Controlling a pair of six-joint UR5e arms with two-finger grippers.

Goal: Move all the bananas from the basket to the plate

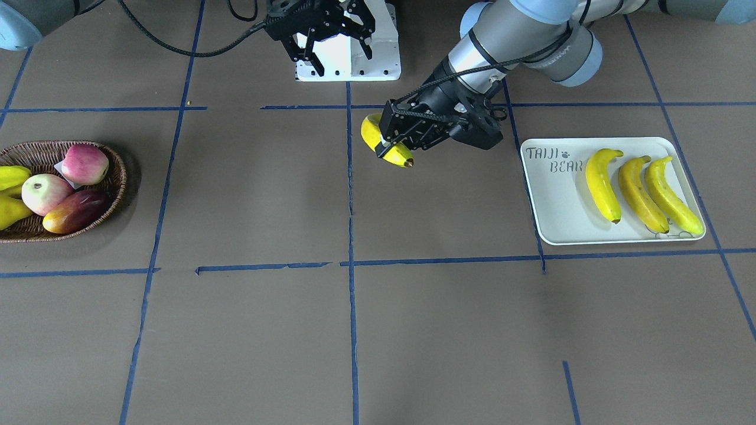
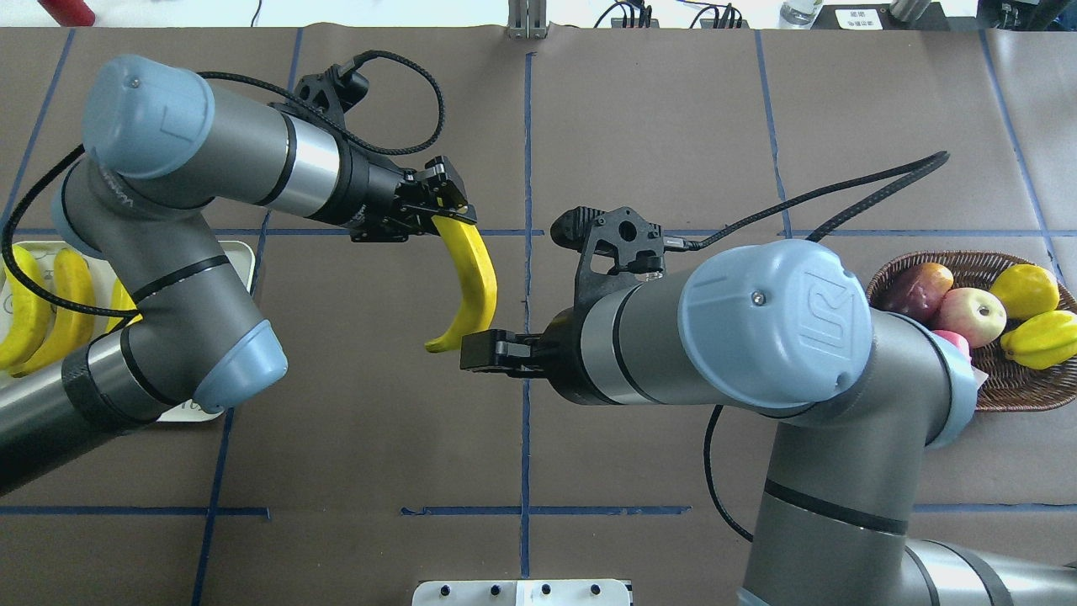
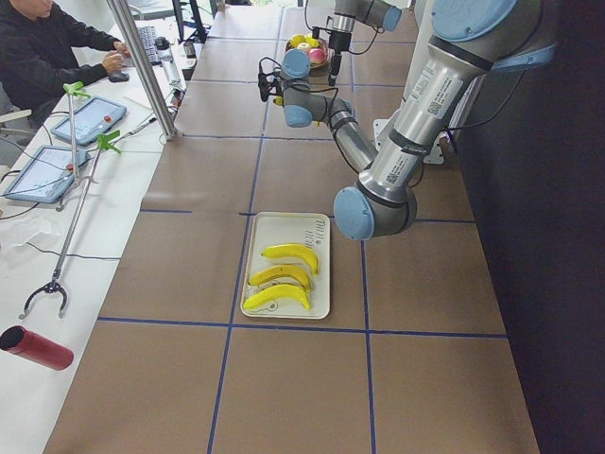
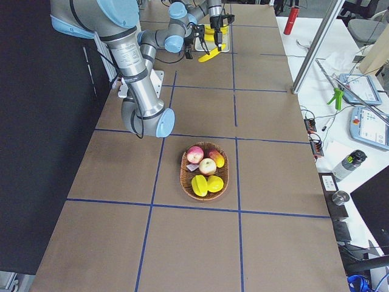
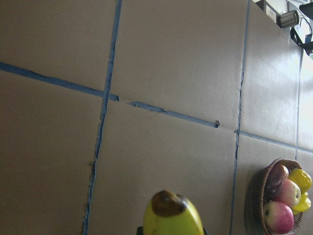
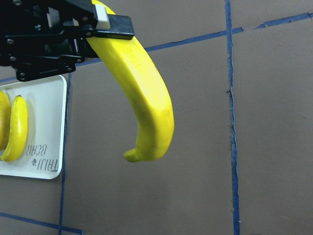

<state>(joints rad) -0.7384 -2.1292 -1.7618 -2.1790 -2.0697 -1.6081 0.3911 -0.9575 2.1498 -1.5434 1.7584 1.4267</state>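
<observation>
The fourth banana [image 2: 475, 282] hangs over the middle of the table, well apart from both the basket [image 1: 115, 183] and the plate [image 1: 555, 195]. Its long axis runs near to far: the far end is pinched in the left gripper [image 2: 437, 210], and the curved body sweeps back toward the robot, with the free tip on the near side. The left gripper's jaws are clamped on that far end and hold nothing else. We judge the fruit to be clear of the table surface.

The right gripper [image 1: 328, 50] sits just beside the free tip, on its right. Its fingers are spread and it grips nothing. It is the nearer arm to the tip, but we take the left arm to be the one carrying.

From the gripper, the plate lies to the left, at the robot's left end of the table. The other three bananas [image 1: 635, 192] lie there side by side, each running near to far across the plate's depth. The bare strip is on the plate's right side, by the printed corner, which is the side closest to the held banana. The axis already roughly matches, so we judge that a sideways carry to the left, with little turning, would serve.

The basket, far to the right, shows only apples, a mango and stubby yellow fruit [image 1: 12, 195].
</observation>
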